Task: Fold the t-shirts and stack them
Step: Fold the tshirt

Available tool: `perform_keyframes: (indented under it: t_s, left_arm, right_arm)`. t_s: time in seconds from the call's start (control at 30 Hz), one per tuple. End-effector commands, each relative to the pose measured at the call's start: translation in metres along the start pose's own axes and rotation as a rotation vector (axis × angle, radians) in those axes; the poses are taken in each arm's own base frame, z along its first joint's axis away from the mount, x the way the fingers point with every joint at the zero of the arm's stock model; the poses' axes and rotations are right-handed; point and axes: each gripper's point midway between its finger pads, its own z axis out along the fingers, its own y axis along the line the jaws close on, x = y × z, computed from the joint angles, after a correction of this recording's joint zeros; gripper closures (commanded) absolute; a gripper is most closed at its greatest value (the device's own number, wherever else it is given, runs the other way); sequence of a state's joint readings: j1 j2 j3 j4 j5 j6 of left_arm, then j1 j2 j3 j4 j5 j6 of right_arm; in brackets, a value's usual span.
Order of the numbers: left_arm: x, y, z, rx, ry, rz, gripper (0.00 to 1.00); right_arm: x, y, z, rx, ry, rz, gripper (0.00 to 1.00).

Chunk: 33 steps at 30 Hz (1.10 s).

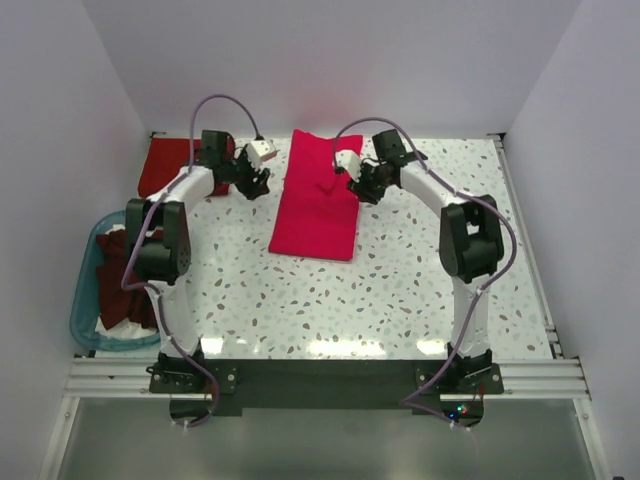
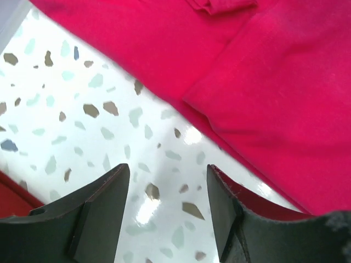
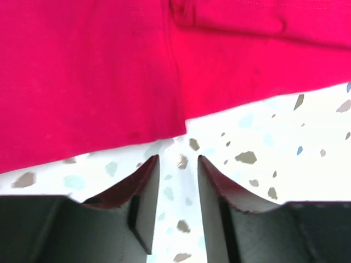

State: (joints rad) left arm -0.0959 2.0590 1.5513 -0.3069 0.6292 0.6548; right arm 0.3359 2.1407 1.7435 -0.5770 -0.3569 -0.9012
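shirt (image 1: pixel 315 200) is lying folded on the worktop (image 1: pixel 400 280) at 12 o'clock; left end effector (image 2: pixel 167 175) is hovering spread, empty, at its 9 o'clock edge, right end effector (image 3: pixel 178 164) narrowly spread at 3 o'clock.

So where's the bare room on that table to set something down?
The widest bare patch of table lies between the near edge of the crimson t-shirt and the arm bases. Another runs right of the right arm to the table's edge. The left is crowded: blue tub of maroon shirts, left arm, dark red shirt in the far corner.
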Motion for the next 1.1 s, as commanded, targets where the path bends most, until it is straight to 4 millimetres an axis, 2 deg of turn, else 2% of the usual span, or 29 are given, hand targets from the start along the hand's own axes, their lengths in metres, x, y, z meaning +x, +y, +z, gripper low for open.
perform_keyframes:
  t_s: [0.0, 0.03, 0.07, 0.1, 0.17, 0.2, 0.27, 0.37, 0.47, 0.6, 0.8, 0.83, 0.9, 0.97, 1.07]
  left_arm:
    - [-0.02, -0.04, -0.027, 0.08, -0.072, -0.009, 0.38]
    - [-0.015, -0.051, -0.027, 0.103, -0.065, -0.019, 0.38]
    - [-0.016, -0.064, -0.028, 0.122, -0.064, -0.013, 0.4]
    - [-0.005, -0.078, -0.026, 0.146, -0.044, -0.033, 0.4]
    - [-0.007, -0.095, -0.024, 0.176, -0.054, -0.039, 0.42]
    - [0.002, -0.107, -0.021, 0.196, -0.036, -0.067, 0.42]
    - [0.003, -0.121, -0.016, 0.211, -0.033, -0.084, 0.43]
    - [0.017, -0.14, -0.009, 0.237, 0.001, -0.153, 0.46]
    - [0.04, -0.16, -0.004, 0.257, 0.074, -0.239, 0.49]
    - [0.071, -0.189, -0.009, 0.312, 0.163, -0.351, 0.53]
    - [0.081, -0.236, -0.033, 0.39, 0.19, -0.402, 0.59]
    - [0.074, -0.239, -0.038, 0.394, 0.173, -0.403, 0.59]
    - [0.067, -0.245, -0.046, 0.414, 0.149, -0.415, 0.58]
    - [0.05, -0.241, -0.057, 0.394, 0.093, -0.371, 0.55]
    - [0.028, -0.23, -0.072, 0.345, 0.019, -0.215, 0.49]
  right_arm:
    - [-0.042, 0.025, -0.042, -0.023, -0.074, 0.048, 0.64]
    - [-0.049, 0.045, -0.042, -0.074, -0.075, 0.054, 0.66]
    - [-0.053, 0.056, -0.042, -0.098, -0.077, 0.072, 0.68]
    - [-0.055, 0.079, -0.036, -0.155, -0.069, 0.1, 0.7]
    - [-0.057, 0.098, -0.031, -0.19, -0.064, 0.127, 0.71]
    - [-0.056, 0.113, -0.026, -0.22, -0.047, 0.153, 0.71]
    - [-0.05, 0.122, -0.014, -0.234, -0.029, 0.188, 0.72]
    - [-0.028, 0.135, 0.004, -0.257, 0.037, 0.258, 0.73]
    - [-0.01, 0.139, 0.013, -0.242, 0.09, 0.275, 0.73]
    - [0.023, 0.156, 0.018, -0.262, 0.179, 0.258, 0.75]
    - [0.052, 0.191, -0.005, -0.316, 0.24, 0.242, 0.75]
    - [0.044, 0.188, -0.016, -0.298, 0.207, 0.227, 0.74]
    - [0.042, 0.193, -0.028, -0.303, 0.183, 0.208, 0.69]
    - [0.024, 0.191, -0.048, -0.288, 0.112, 0.172, 0.62]
    - [0.012, 0.192, -0.071, -0.266, 0.029, 0.079, 0.55]
